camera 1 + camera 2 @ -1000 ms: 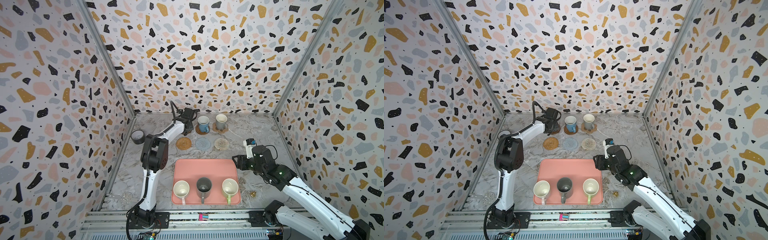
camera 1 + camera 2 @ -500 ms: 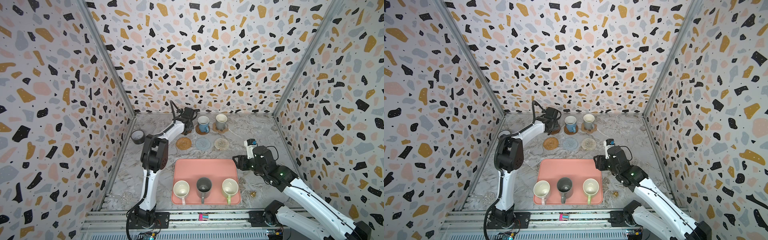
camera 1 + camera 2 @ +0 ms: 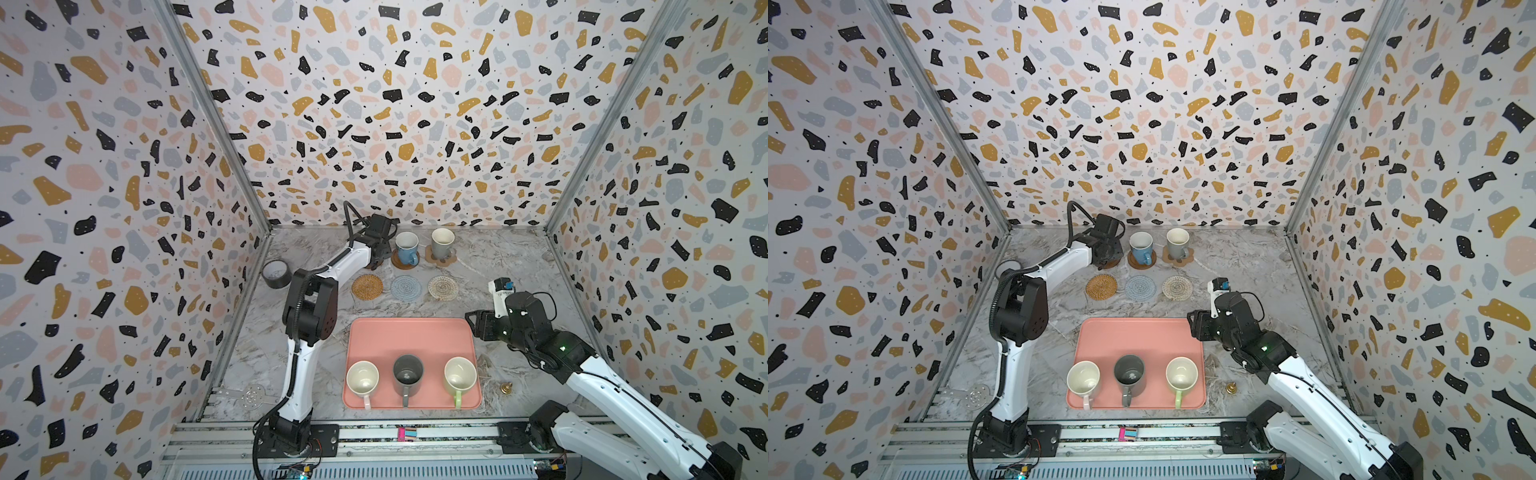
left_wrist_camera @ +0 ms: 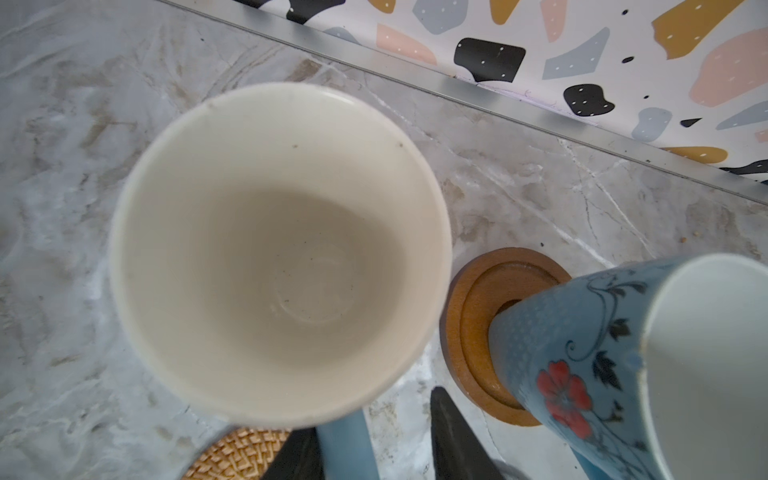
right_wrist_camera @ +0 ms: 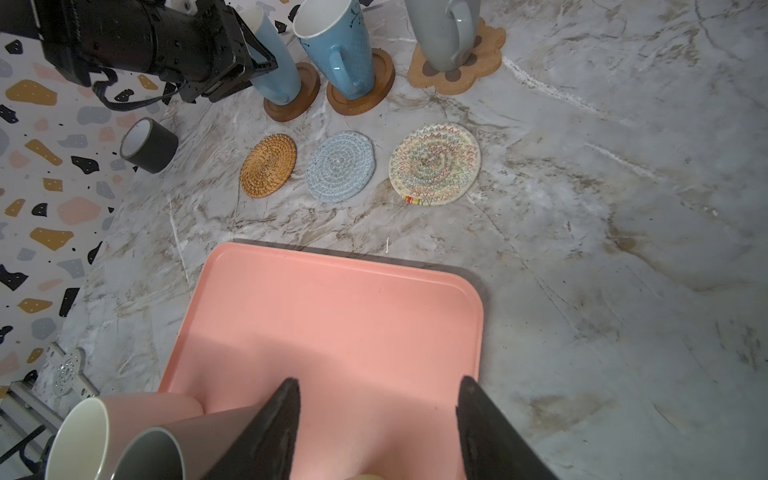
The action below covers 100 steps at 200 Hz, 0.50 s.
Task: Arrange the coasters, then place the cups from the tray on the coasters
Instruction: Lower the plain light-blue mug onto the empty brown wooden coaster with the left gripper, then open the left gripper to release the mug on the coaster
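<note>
Light blue cup [image 4: 280, 253]: upright on first wooden disc, back left of table. Long axis vertical, mouth up. Tall, tapered, wider at mouth than base, cream inside.
Cup handle [image 4: 345, 449]: light blue, points toward table's front edge, sits between the left fingers.
Left gripper [image 4: 374, 424]: jaws apart, one finger each side of the handle. Marble shows between the handle and one finger, so not closed on it.
First wooden disc [image 5: 309, 89]: brown, round, raised rim, under light blue cup, near back edge.
Deeper blue cup [image 3: 406, 248]: upright on second wooden disc [image 5: 361, 102], just beside the first. Handle toward front edge. Dotted relief, red flower and dark vine print, white inside.
Grey-beige cup [image 3: 441, 243]: upright on paw-shaped coaster [image 3: 448, 260], last in back row, handle toward front edge.
Middle row: rattan round [image 3: 367, 286], pale blue round [image 3: 406, 287] and cream round [image 3: 443, 287] lie flat and apart, between back row and tray.
Tray [image 3: 411, 336]: salmon pink, long axis along front edge, front centre of table.
Cups on tray: pale pink cup [image 3: 362, 376], dark grey cup [image 3: 408, 374] and light green cup [image 3: 460, 374] stand upright in a row by tray's front rim. All handles point toward front edge.
Right gripper [image 5: 378, 380]: jaws wide apart over bare tray surface, above tray's back right corner.
Tape roll [image 3: 276, 274]: dark grey, near left edge of table.
</note>
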{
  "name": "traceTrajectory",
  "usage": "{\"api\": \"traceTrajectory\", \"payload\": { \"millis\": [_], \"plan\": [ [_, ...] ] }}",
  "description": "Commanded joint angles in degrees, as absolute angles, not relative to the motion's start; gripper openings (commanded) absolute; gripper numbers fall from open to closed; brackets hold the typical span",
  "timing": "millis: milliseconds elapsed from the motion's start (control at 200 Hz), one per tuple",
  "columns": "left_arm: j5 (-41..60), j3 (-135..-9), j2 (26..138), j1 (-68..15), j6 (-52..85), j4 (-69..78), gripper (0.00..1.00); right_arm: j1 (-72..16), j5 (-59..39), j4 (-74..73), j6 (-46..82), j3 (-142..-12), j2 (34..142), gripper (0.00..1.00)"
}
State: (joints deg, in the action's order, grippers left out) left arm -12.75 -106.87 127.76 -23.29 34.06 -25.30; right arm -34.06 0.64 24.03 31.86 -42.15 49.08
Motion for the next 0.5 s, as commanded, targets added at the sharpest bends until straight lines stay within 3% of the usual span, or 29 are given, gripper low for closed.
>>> {"api": "traceTrajectory", "payload": {
  "millis": [0,496],
  "plan": [
    [-10.9,-107.5,127.2,-23.7,33.0,-22.7,0.42,-33.9,1.0,24.7,32.3,-42.5,48.5,0.62],
    [-9.3,-104.5,124.6,-23.8,32.6,-20.8,0.49,-33.9,1.5,25.2,32.2,-43.0,48.6,0.62]
  ]
}}
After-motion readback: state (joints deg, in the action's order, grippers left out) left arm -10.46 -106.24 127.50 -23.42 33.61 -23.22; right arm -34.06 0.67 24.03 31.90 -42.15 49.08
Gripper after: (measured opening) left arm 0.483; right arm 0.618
